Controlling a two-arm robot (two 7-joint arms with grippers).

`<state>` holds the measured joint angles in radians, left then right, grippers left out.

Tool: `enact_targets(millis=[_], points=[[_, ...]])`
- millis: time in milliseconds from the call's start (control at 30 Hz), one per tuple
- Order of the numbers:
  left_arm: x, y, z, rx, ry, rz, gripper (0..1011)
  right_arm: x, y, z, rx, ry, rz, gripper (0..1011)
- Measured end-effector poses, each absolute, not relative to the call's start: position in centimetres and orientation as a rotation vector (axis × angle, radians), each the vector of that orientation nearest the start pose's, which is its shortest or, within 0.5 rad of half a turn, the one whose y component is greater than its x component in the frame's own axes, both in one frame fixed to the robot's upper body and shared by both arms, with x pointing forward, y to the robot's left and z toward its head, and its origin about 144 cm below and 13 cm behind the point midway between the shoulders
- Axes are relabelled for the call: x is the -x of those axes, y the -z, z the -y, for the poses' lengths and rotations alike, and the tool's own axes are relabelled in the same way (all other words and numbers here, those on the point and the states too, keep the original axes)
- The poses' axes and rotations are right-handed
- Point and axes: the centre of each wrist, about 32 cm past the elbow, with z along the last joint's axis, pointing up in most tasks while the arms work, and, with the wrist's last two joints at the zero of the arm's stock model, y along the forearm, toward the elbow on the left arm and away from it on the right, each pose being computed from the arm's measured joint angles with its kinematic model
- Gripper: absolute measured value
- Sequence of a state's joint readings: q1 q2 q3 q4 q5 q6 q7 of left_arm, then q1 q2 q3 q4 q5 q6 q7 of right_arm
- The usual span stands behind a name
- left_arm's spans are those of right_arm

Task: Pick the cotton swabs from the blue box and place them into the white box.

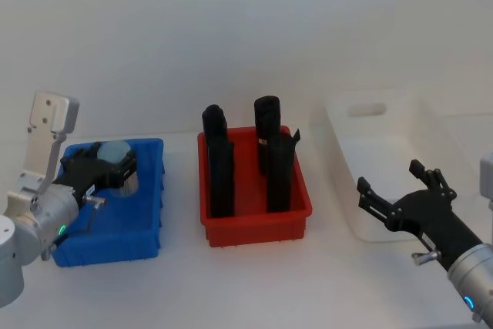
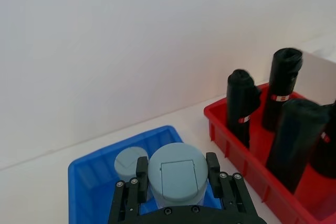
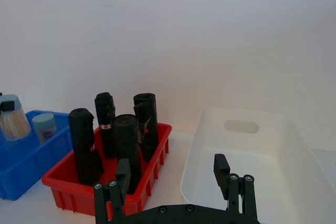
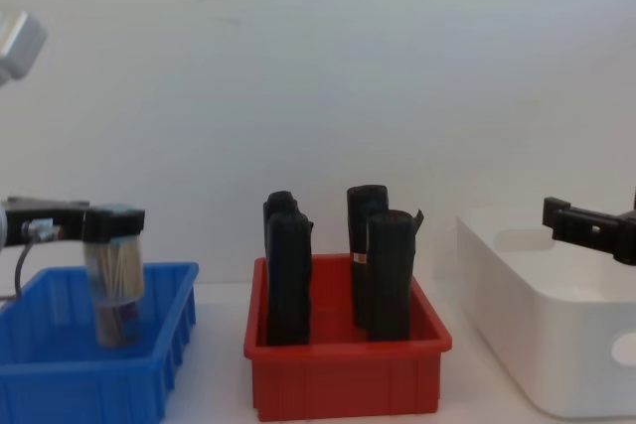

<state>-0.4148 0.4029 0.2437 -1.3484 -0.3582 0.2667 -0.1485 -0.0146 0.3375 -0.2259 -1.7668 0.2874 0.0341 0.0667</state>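
Reaching in from the near left edge, your left gripper (image 1: pixel 98 169) is clamping one tub of cotton swabs (image 1: pixel 117 166) by its sides, its fingers (image 2: pixel 212 165) pressing on both flanks of the pale blue-grey lid. The tub is hanging upright over the blue box (image 1: pixel 115 248), and you cannot tell whether its base is touching the box floor. On the near right, your right gripper (image 1: pixel 391 179) is hovering over the near end of the white box (image 1: pixel 343 152), its fingers (image 3: pixel 220 166) spreading wide and gripping nothing. Moving back across the white table (image 1: pixel 254 287), a second tub (image 2: pixel 130 163) is standing on the blue box's floor just beside the held one. A red bin (image 1: pixel 254 229) is sitting between the blue box and the white box, close to both but touching neither, and four black rolls (image 1: pixel 219 163) are standing upright in it. At the white box's far end a handle cut-out (image 1: pixel 368 108) is showing. Behind everything, a plain pale wall (image 1: pixel 246 28) is closing off your scene.
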Motion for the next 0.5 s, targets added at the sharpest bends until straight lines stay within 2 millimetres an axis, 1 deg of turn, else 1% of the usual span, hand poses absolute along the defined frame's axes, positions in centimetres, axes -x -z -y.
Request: enact_targets(millis=[133, 500], points=[[-55.8, -124.0, -29.8, -0.189, -1.265, -0.012, 669, -44.3, -118.9, 23.7, -0.026, 1.229, 0.075, 1002], [-54.9, -127.0, -29.0, -0.18, -1.151, 0.027, 669, -44.3, -118.9, 23.7, -0.026, 1.229, 0.075, 1002]])
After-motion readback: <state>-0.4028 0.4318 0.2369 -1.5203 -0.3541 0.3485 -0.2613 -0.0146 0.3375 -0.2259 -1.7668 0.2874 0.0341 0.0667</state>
